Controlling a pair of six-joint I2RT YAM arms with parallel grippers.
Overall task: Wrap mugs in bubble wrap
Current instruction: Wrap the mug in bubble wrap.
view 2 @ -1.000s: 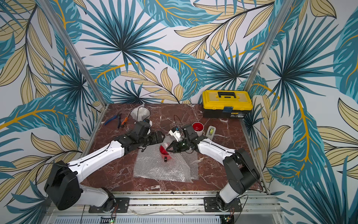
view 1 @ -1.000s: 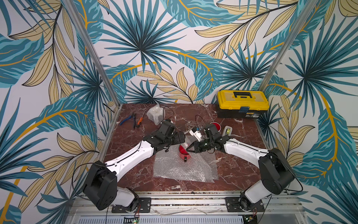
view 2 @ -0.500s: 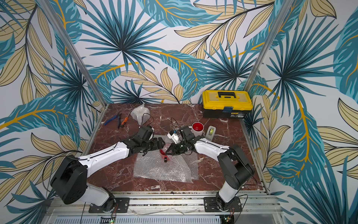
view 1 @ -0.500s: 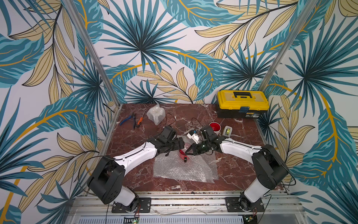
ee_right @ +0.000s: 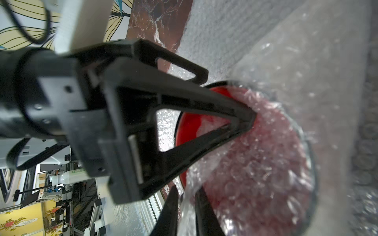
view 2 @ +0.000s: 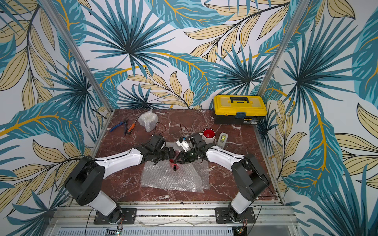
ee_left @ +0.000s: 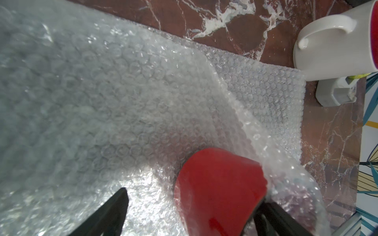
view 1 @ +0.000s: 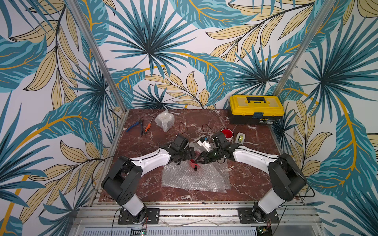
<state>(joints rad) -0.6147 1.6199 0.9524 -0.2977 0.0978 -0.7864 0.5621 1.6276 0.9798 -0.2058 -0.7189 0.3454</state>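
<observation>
The red mug (view 1: 191,163) (ee_left: 221,188) lies on the bubble wrap (view 1: 190,177) (ee_left: 122,92) near the sheet's far edge. A flap of wrap is drawn over the mug (ee_right: 255,163). My left gripper (view 1: 192,160) (ee_left: 194,200) stands wide open with the mug between its fingers, against one of them. My right gripper (view 1: 197,161) (ee_right: 186,190) comes in from the other side. Its jaws stand narrowly apart and the flap's edge runs between them. A white mug with red inside (view 1: 227,133) (ee_left: 331,47) stands upright behind the sheet.
A taped bundle of bubble wrap (view 1: 164,120) sits at the back left, beside blue pliers (view 1: 134,126) and an orange screwdriver (view 1: 147,126). A grey tape dispenser (view 1: 240,138) stands right of the white mug. A yellow toolbox (view 1: 255,109) fills the back right corner.
Both grippers have closed in on the red mug, and the wrap hides more of it than a second ago. My right gripper's jaws have parted a little.
</observation>
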